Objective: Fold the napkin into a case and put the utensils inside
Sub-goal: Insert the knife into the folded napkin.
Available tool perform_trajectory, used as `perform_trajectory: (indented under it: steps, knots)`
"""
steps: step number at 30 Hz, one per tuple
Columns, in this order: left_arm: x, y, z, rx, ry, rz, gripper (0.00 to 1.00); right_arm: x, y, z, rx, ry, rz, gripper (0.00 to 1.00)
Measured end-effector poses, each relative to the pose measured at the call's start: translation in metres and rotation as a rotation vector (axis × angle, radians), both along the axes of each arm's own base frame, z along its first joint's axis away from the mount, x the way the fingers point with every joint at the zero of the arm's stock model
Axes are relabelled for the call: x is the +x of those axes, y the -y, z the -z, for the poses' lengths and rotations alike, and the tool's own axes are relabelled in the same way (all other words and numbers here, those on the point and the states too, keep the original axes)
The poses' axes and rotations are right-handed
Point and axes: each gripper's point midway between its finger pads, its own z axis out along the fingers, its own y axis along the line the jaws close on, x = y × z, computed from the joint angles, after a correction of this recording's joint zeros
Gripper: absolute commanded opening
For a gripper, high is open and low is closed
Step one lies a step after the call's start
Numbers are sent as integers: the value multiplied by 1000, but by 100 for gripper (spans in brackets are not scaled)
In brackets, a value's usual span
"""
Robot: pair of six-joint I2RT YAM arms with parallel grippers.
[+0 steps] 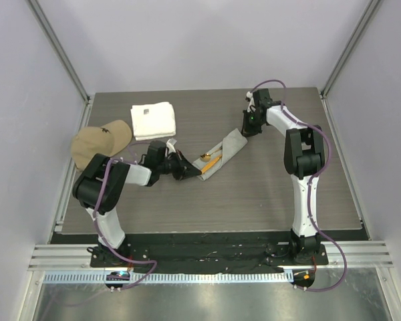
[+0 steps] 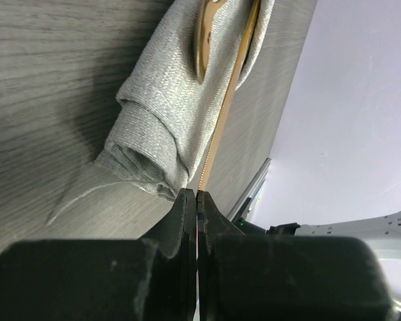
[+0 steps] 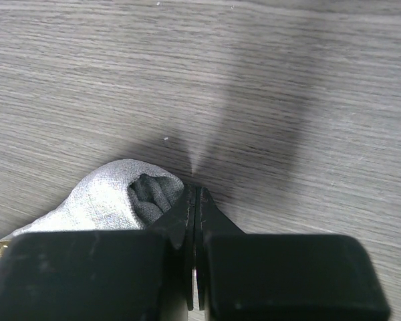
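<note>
While left gripper [image 2: 197, 195] pinches stick [image 2: 224, 112], case [image 2: 157, 127] lies beside.

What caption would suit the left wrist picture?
Left gripper pinching an orange-yellow utensil in the grey napkin case, beside a tan spoon.

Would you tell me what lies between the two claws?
The folded grey napkin case, utensils poking out, stretches from left claw to right claw, seen in the top view.
</note>
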Motion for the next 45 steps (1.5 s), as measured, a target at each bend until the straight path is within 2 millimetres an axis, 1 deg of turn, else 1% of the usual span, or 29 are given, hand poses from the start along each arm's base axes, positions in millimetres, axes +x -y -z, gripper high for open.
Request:
perform_trajectory:
  steps: [4,8,12,17,22,25,28,29,31,32,33,37,42,45]
  knots:
    - [3,6,2,-1,-9,4,0,0,0,0,1,0,-1,1]
    - [9,17,-2,-10,1,14,0,0,-1,0,3,-1,-2,1]
    - [12,22,-4,-12,8,21,0,0,-1,0,3,-1,-2,1]
    - [16,27,2,-7,-10,29,0,0,-1,0,3,2,-2,1]
    - [16,27,12,5,-36,31,1,1,0,0,4,5,-1,1]
    - [16,28,16,9,-46,31,4,2,0,0,4,6,-2,1]
    - [17,28,16,11,-48,31,16,2,0,0,4,8,-2,1]
    - [17,28,17,13,-49,30,24,2,0,0,3,8,-2,1]
    - [18,27,18,21,-52,24,31,2,0,0,3,8,-2,1]
    - [18,27,18,22,-50,22,37,2,0,0,4,8,-2,1]
    - [19,27,16,21,-47,19,39,2,0,0,4,8,-2,1]
    - [22,25,7,32,-22,11,40,2,0,0,5,8,-3,1]
    - [21,20,6,71,-12,0,42,2,-1,0,8,7,-4,1]
    - [20,15,1,102,1,-4,45,1,-1,0,8,6,-5,1]
